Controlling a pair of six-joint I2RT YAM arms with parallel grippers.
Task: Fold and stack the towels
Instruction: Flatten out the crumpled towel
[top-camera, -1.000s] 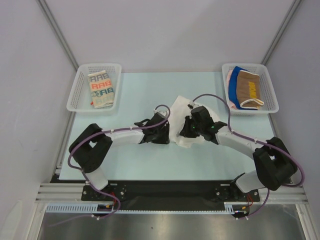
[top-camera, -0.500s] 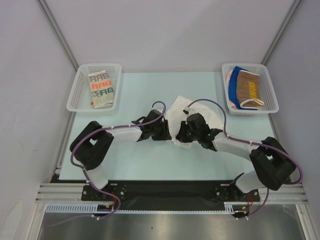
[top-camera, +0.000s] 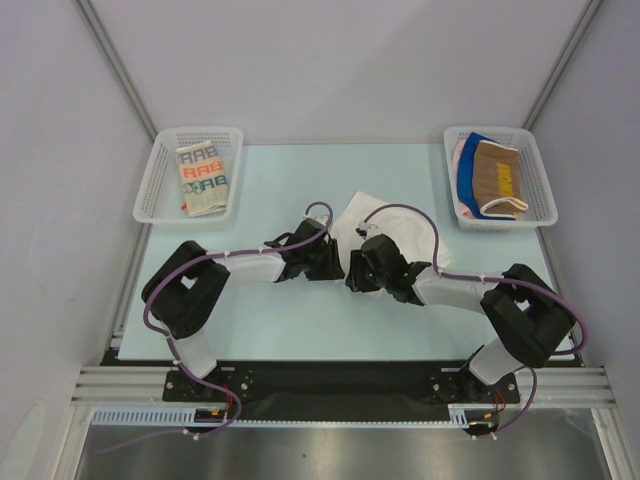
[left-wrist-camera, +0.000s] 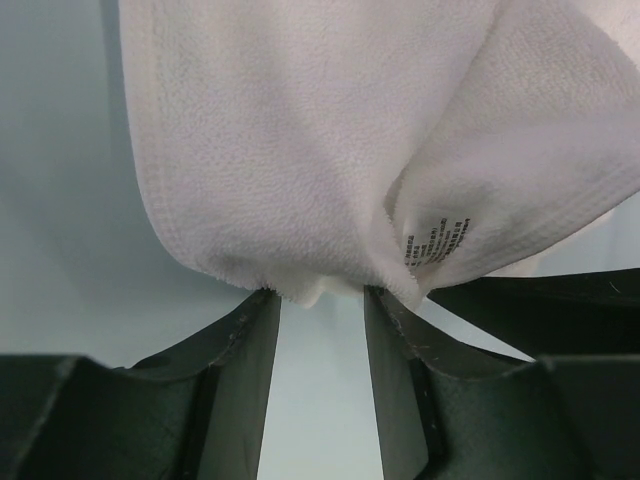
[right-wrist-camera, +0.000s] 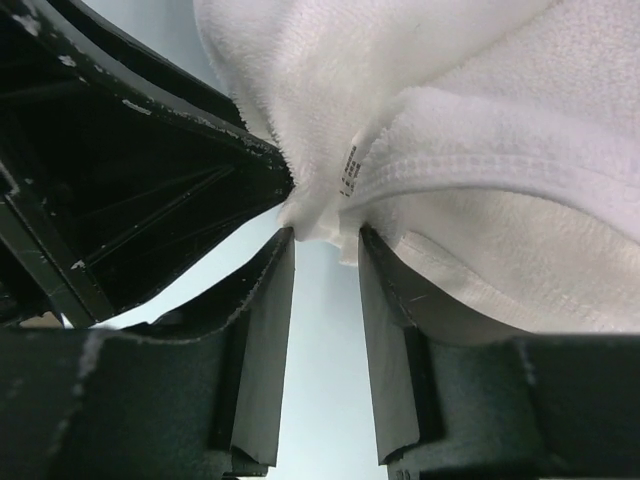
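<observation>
A plain white towel (top-camera: 400, 225) lies crumpled at the middle of the table. My left gripper (top-camera: 336, 262) and right gripper (top-camera: 357, 272) meet side by side at its near-left edge. In the left wrist view the gripper (left-wrist-camera: 318, 295) is part open at the towel's hem (left-wrist-camera: 300, 150), next to a care label (left-wrist-camera: 435, 242). In the right wrist view the gripper (right-wrist-camera: 325, 235) is part open at a bunched corner of the same towel (right-wrist-camera: 480, 120). A folded cream lettered towel (top-camera: 202, 178) lies in the left basket. Brown (top-camera: 497, 178), blue (top-camera: 483, 143) and pink (top-camera: 460, 160) towels lie in the right basket.
A white mesh basket (top-camera: 160, 190) stands at the far left corner of the pale blue table (top-camera: 260, 180), another (top-camera: 541, 185) at the far right corner. Grey walls close in both sides. Purple cables loop over both arms near the towel.
My right gripper has moved left and nearer, up against the left gripper, and the near part of the white towel has come along with it. The left gripper has shifted slightly right.
</observation>
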